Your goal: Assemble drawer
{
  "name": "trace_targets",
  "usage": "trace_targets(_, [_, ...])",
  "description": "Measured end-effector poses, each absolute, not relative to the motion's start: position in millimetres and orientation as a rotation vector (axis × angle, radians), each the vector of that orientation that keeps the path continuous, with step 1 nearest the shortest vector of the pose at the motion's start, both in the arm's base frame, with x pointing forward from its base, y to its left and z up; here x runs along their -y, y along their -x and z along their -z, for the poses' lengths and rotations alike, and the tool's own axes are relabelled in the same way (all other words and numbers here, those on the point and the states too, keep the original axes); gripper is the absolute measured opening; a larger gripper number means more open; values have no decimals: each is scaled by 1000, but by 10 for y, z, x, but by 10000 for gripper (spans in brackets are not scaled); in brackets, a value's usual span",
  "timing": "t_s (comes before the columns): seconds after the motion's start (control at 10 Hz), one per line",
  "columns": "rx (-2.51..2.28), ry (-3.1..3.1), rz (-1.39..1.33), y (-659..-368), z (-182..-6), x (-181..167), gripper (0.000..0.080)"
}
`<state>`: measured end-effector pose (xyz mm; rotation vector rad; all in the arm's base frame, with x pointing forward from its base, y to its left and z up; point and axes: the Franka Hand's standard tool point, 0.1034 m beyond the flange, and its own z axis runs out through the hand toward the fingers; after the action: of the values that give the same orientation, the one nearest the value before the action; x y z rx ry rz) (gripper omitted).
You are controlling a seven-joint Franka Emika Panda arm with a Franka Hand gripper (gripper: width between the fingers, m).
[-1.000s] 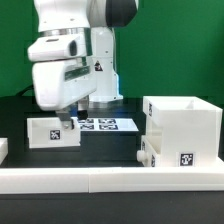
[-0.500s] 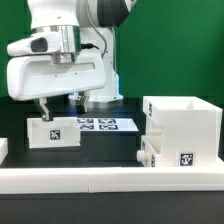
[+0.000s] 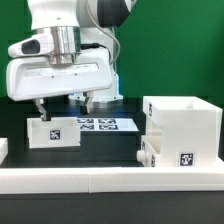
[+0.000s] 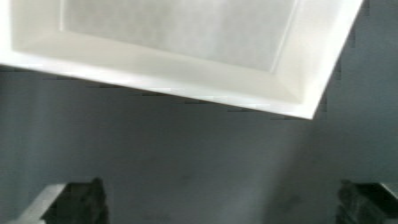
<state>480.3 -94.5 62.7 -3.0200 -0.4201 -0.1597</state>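
A small open-topped white drawer box [image 3: 52, 132] with a tag on its front stands on the dark table at the exterior view's left. My gripper [image 3: 62, 106] hovers just above and slightly behind it, open wide and empty, with one finger [image 3: 41, 108] near the box's far rim. In the wrist view the box [image 4: 178, 40] shows as a white tray with a rim, and my gripper [image 4: 221, 205] has dark fingertips [image 4: 71, 200] far apart over bare table. The large cube-like casing [image 3: 182, 122] stands at the right, with another small white part [image 3: 147, 151] against its left side.
The marker board [image 3: 101, 124] lies flat behind the small box, by the arm's base. A low white rail [image 3: 100, 176] runs along the table's front edge. A small white piece [image 3: 3, 148] shows at the far left edge.
The hand has turned from side-on to broadside and shifted left over the small box. In the last half second it has barely moved.
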Motion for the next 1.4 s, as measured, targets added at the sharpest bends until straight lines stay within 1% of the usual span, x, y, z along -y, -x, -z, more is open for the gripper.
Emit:
trace_targets(0.1, [345, 3026, 162, -4785, -621, 946, 649])
trace_targets(0.5, [327, 3049, 156, -4364, -491, 915, 649])
trace_targets(0.7, [340, 3061, 176, -4192, -378, 887, 649])
trace_targets(1.0, [326, 3063, 193, -4067, -112, 853, 649])
trace_targets(1.2, [321, 3060, 187, -4036, -48, 842, 649])
trace_targets(1.4, [321, 3059, 187, -4036, -45, 836, 649])
